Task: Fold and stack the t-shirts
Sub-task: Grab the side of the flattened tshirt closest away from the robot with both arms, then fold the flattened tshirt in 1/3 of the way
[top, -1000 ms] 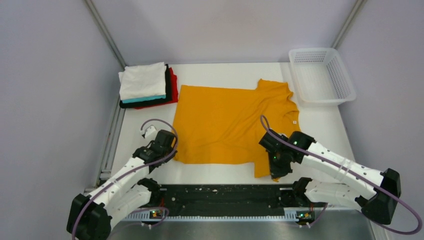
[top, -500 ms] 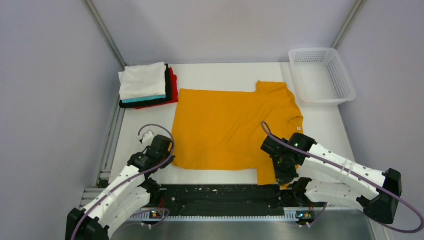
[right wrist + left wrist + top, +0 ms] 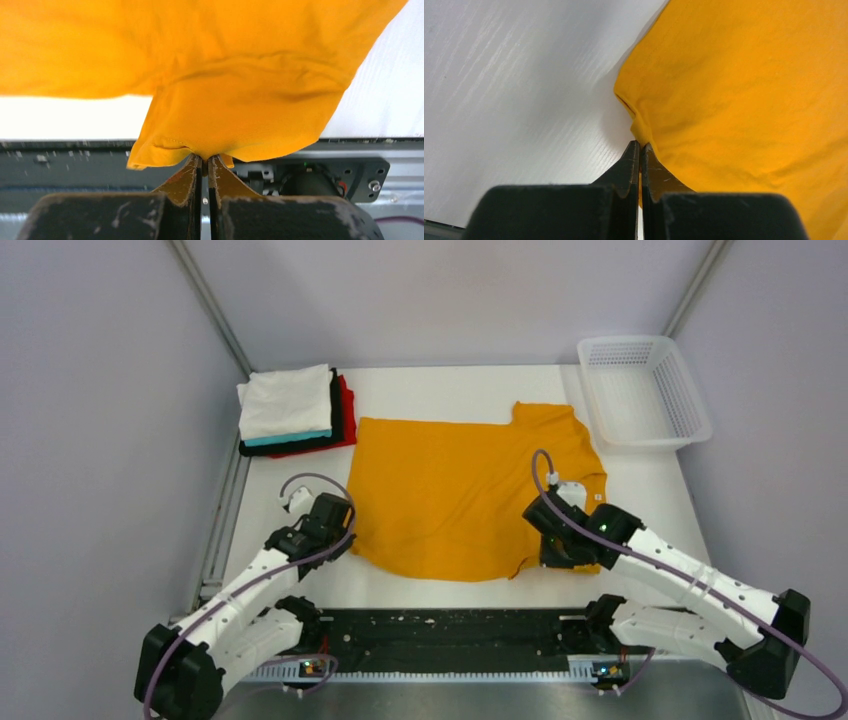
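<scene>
Grey-walled bay, white desk point(image 3: 450, 385). On it, plain orange-yellow cloth t-shirt point(image 3: 450, 490) spread mostly flat between both tools. Fingers of left tool point(image 3: 640, 147) pressed together, pinching near hem corner. Same for right tool point(image 3: 204, 159): pinching near sleeve, cloth lifted off desk. Beyond left tool, folded stack of white, teal, black, red t-shirts point(image 3: 290, 415). Judged: four done; this one barely begun, folds and stacking left.

orange-yellow t-shirt point(image 3: 460, 490): spread open, near-right sleeve lifted | folded stack point(image 3: 285, 402): far-left, white on top
</scene>
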Tool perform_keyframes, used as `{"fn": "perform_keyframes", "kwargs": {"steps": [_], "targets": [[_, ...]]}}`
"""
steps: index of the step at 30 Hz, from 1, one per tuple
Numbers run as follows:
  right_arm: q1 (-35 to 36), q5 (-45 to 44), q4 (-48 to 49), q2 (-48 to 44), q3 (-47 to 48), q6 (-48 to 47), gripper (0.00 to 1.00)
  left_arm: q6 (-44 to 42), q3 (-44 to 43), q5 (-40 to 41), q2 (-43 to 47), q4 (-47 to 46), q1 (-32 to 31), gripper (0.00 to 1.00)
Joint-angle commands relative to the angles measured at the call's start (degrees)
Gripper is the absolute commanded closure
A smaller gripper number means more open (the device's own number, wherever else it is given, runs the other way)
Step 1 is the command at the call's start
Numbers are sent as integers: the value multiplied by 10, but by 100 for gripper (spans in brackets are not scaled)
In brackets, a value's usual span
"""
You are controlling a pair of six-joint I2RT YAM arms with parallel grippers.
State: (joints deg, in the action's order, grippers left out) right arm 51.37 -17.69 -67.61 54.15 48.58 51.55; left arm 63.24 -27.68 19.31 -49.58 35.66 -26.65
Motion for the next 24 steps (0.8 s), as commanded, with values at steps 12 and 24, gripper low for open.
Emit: {"fn": "perform_keyframes", "kwargs": {"steps": [12, 24], "targets": [[-127, -142, 293, 6, -6, -124, 100, 52, -124, 36, -149, -52, 52, 100], [-236, -113, 414, 77, -10, -199, 100, 61, -203, 54, -266, -44, 72, 100]]}}
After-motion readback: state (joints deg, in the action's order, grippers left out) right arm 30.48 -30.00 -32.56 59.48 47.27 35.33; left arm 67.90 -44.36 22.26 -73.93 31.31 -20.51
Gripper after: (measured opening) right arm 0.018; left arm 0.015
